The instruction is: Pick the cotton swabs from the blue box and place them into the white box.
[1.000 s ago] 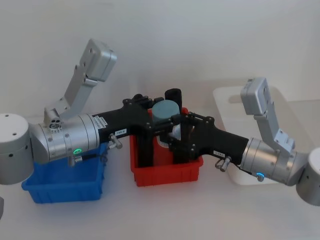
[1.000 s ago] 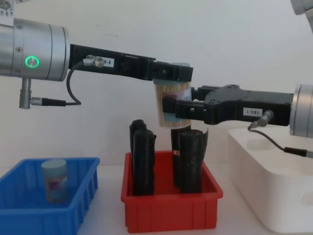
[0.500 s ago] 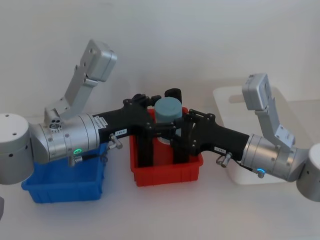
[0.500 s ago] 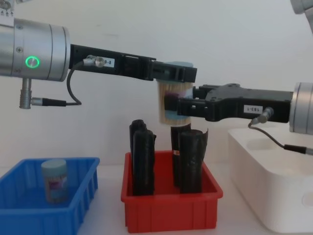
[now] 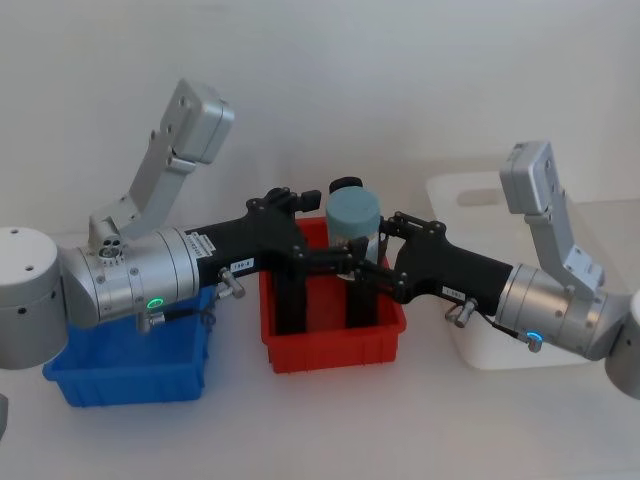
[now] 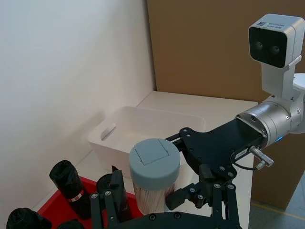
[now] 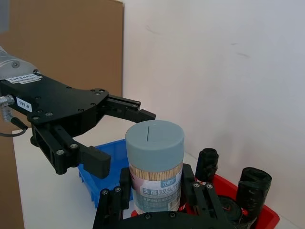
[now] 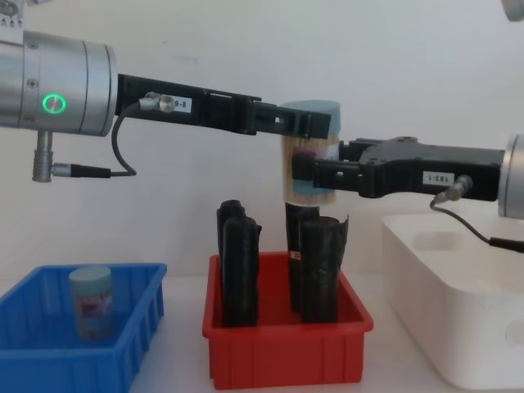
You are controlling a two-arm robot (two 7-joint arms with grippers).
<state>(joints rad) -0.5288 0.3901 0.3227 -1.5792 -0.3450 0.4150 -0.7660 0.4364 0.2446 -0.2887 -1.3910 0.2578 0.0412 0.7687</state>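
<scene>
A shallow bright blue plastic box (image 8: 49,360) with ribbed sides is seen at the far left, well below the left fingers and back towards that arm's wrist. An upright boxed tub (image 8: 90,301) of cotton swabs, small, clear and cylindrical with a grey-blue lid, is contained in it.

The black two-fingered left gripper (image 8: 315,123) is stretched out level, its fingertips at the height of the held tub's lid. Its fingers (image 7: 95,161) are spread wide and nothing is gripped by them. In the right wrist view the nearer finger is seen clear of the held tub, with a gap between them.

Directly beneath both sets of fingertips a red ribbed plastic bin (image 8: 286,352) is placed on the table. Several tall black rolls (image 8: 239,262) are stood upright in it, their tops just below the fingers.

A second clear, grey-blue-lidded cylinder of pale sticks, the held tub (image 7: 155,157), is raised upright above the red bin. It is clamped at its labelled middle between the fingers (image 7: 123,188) of the black right gripper (image 8: 323,176), which is closed on it from both sides. The lid is carried above these fingers and the base of the tub hangs just below them.

Behind the right fingers, under that arm's wrist, a large white plastic box (image 8: 442,327) with thick rounded walls is set on the table. It lies lower than the fingers and beside the red bin.
</scene>
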